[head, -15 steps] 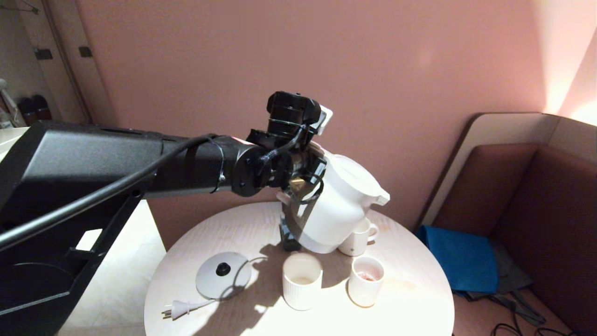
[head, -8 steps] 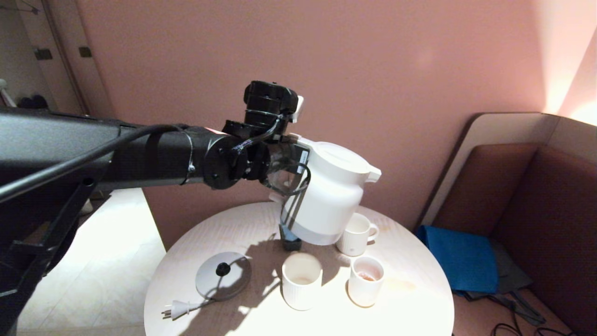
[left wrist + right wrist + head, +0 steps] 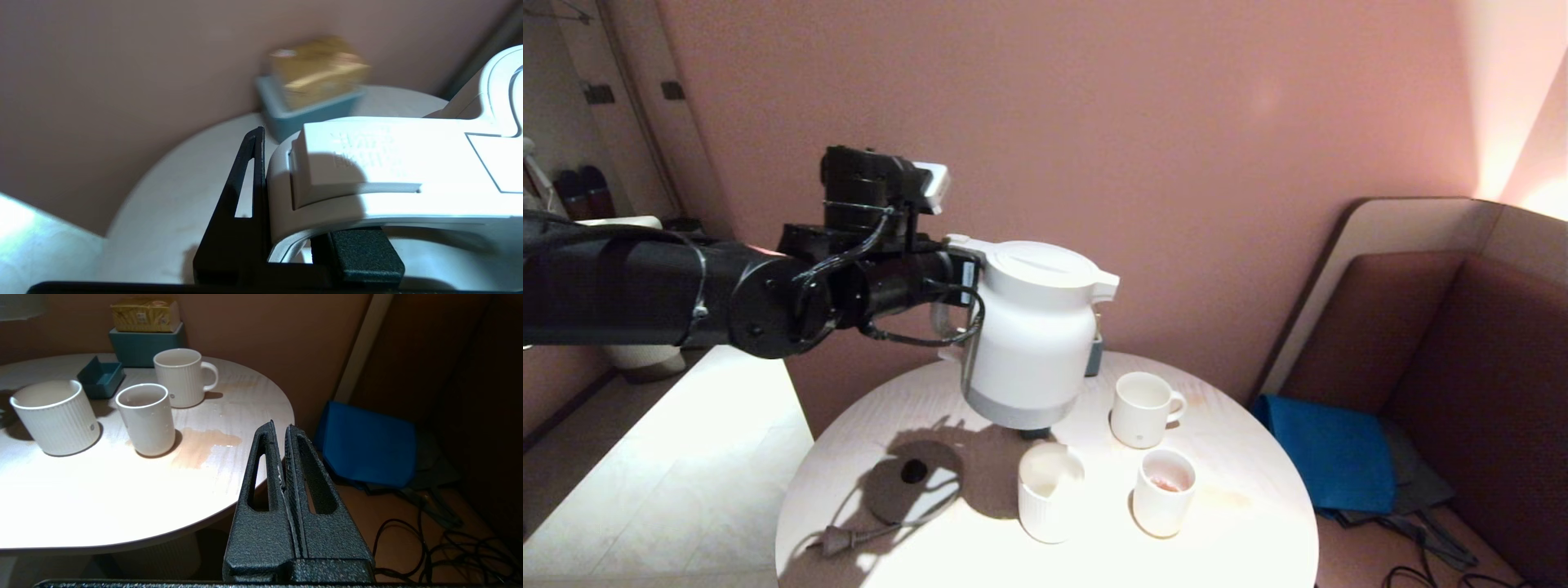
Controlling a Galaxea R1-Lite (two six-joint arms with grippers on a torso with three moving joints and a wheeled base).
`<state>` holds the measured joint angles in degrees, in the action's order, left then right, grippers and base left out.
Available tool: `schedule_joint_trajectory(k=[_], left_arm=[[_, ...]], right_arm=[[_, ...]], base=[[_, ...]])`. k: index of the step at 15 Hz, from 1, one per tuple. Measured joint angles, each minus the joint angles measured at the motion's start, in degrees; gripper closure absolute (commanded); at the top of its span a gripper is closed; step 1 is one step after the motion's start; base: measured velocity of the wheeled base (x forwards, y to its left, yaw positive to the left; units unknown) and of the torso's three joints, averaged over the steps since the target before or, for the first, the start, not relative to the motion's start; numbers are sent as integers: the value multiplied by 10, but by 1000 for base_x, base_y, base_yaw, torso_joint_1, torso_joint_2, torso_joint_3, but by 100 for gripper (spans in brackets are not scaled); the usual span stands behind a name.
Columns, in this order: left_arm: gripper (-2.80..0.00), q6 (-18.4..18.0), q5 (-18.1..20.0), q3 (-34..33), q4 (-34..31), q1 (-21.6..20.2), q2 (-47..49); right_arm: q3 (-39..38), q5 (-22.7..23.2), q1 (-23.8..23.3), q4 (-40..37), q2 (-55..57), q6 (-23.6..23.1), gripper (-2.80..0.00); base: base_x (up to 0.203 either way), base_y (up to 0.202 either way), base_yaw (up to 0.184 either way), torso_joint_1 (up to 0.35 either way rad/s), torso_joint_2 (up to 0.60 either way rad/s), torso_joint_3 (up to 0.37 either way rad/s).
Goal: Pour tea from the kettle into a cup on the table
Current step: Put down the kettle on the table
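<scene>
White kettle (image 3: 1031, 335) hangs from left hand (image 3: 947, 306).

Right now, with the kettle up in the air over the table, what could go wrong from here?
Three risks:
1. The left gripper holds the kettle only by its handle, so it might swing or slip.
2. Its base hangs close above the ribbed cup; lowering straight down could knock that over.
3. A puddle already lies on the table beside the small cup, so the base stand and plug could get wet if more spills.
</scene>
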<state>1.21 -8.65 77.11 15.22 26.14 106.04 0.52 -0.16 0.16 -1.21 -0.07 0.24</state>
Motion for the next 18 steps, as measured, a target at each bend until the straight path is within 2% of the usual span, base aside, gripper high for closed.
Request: schedule_joint_trajectory(k=[5,8,12,15,18], left_arm=[[0,1,36,-157,118,-88,-60],[0,6,41,-238,203,-123,-89],[0,53,42,-326,314,-171,-104],[0,87,42,-376,371,-195,-94],[0,92,44,-430,475,-210,-65]], right_arm=[[0,0,0,0,0,0,0],[0,0,0,0,0,0,0],[0,0,0,0,0,0,0],[0,0,0,0,0,0,0],[0,0,0,0,0,0,0]], base=[[0,0,0,0,0,0],[0,0,0,0,0,0],[0,0,0,0,0,0],[0,0,0,0,0,0],[0,0,0,0,0,0]])
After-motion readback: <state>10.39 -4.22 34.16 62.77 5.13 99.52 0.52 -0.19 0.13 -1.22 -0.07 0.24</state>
